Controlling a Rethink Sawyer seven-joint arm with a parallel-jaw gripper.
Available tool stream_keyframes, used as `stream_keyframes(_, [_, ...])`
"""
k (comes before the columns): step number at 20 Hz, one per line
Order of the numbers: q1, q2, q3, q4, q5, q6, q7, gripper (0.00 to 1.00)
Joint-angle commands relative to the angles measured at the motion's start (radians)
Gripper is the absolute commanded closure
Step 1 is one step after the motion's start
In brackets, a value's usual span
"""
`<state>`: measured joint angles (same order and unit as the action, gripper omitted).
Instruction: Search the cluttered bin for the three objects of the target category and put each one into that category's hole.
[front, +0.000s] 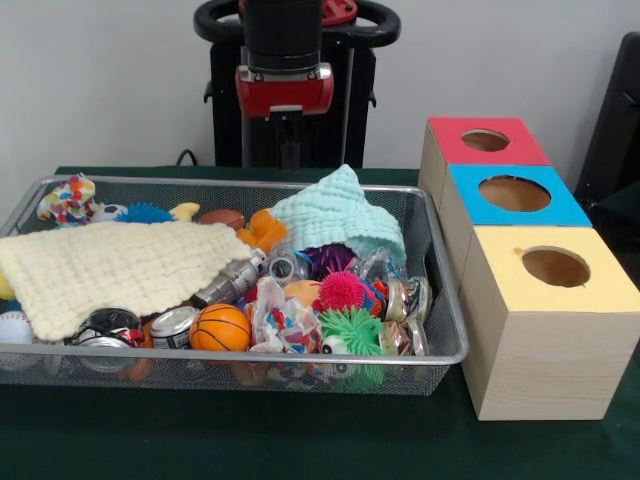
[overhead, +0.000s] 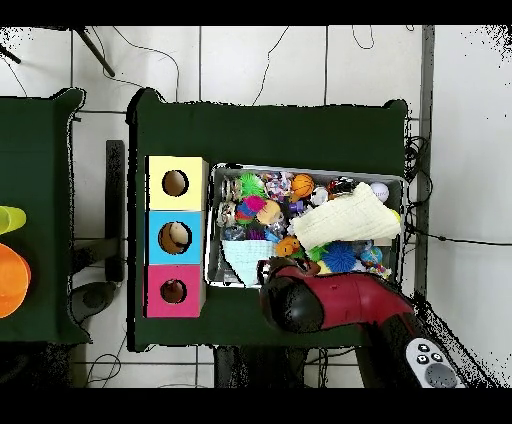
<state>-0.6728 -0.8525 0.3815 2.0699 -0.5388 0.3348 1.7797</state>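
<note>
The wire mesh bin (front: 250, 357) stands on the green table, full of clutter; it also shows in the overhead view (overhead: 402, 181). An orange soft toy (front: 262, 230) lies at the middle back beside a mint cloth (front: 335, 215); I see no stripes on it. A small pale yellow piece (front: 185, 210) peeks out behind a pale yellow cloth (front: 110, 265). The red-topped box's hole (front: 485, 140) is at the far end of the box row, also in the overhead view (overhead: 173, 291). My gripper (front: 290, 150) hangs over the back part of the bin, above the table.
Blue-topped (front: 514, 193) and yellow-topped (front: 555, 267) boxes stand beside the red one; something pale lies in the blue box's hole (overhead: 176, 237). The bin also holds a basketball (front: 220, 327), pink (front: 342, 291) and green (front: 350, 330) spiky balls, and cans (front: 172, 325).
</note>
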Motion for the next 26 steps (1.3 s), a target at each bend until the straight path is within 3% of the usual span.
stream_keyframes(1, [0.01,-0.018,0.108,-0.085,-0.12,0.104,-0.219,1.0])
stream_keyframes(6, [0.043,-0.017,0.064,-0.053,-0.203,0.013,-0.126,1.0])
stream_keyframes(15, [0.039,-0.015,0.034,-0.09,-0.357,0.009,-0.142,1.0])
stream_keyframes(26, [0.048,-0.018,0.039,-0.104,-0.401,0.022,-0.087,1.0])
